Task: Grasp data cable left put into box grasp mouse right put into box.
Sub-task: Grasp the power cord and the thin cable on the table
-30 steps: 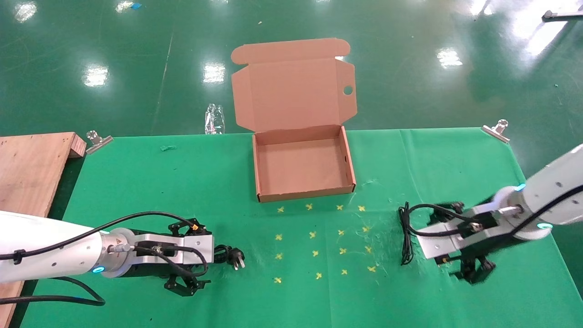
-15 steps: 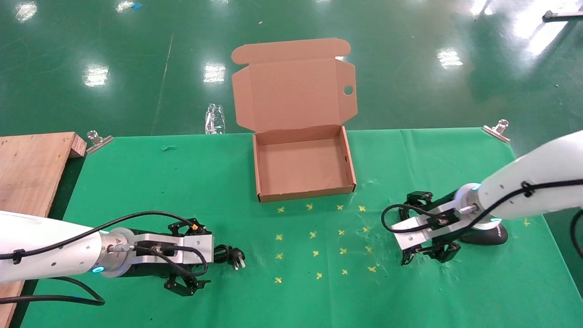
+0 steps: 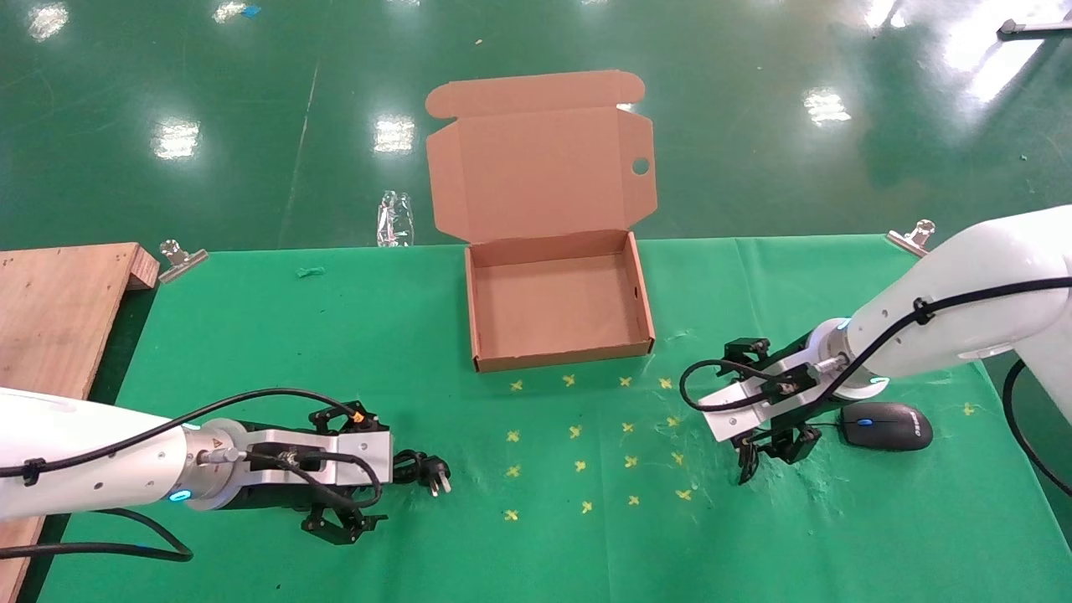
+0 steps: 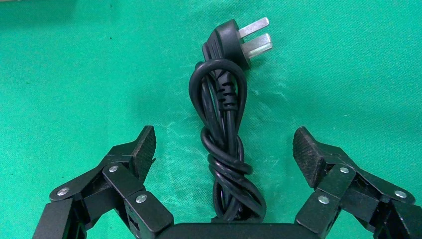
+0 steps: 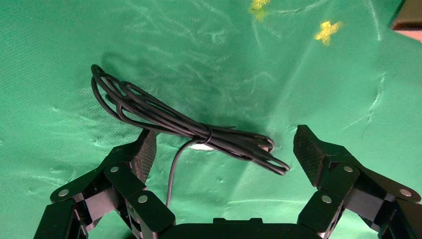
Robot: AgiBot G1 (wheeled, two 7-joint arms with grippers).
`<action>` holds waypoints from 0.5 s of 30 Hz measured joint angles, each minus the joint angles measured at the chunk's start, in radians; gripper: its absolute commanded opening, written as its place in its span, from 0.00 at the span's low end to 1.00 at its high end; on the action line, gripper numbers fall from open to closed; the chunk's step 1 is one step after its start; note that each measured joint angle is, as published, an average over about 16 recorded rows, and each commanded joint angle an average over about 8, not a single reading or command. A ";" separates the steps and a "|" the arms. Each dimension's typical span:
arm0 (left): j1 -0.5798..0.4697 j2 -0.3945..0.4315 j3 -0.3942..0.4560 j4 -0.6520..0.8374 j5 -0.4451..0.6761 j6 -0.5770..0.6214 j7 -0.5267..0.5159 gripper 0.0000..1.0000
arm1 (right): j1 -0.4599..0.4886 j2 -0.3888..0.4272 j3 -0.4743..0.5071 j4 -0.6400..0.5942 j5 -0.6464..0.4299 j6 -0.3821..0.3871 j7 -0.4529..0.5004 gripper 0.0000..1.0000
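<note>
A shallow brown cardboard box (image 3: 559, 301), its hinged flap lid up, stands on the green cloth-covered counter (image 3: 251, 335). Nearer than the box and off to its left, the left tool (image 4: 224, 144) gapes wide around the power cable (image 4: 225, 134), a knotted bundle of thick black cord ending in a chunky silver-pronged plug; its pads do not touch it. Right of the box, the right tool (image 5: 223, 149) hangs spread wide over the thin coiled cord (image 5: 189, 129) of the glossy oval black mouse (image 3: 888, 425).
</note>
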 measured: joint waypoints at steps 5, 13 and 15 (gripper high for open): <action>0.000 0.000 0.000 0.000 0.000 0.000 0.000 0.43 | 0.004 -0.006 -0.001 -0.015 0.000 0.003 -0.008 0.06; 0.000 0.000 0.000 0.000 0.000 0.000 0.000 0.00 | 0.005 -0.005 -0.001 -0.013 0.000 0.003 -0.008 0.00; 0.000 0.000 0.000 0.000 0.000 0.000 0.000 0.00 | 0.005 -0.004 -0.001 -0.011 0.000 0.002 -0.007 0.00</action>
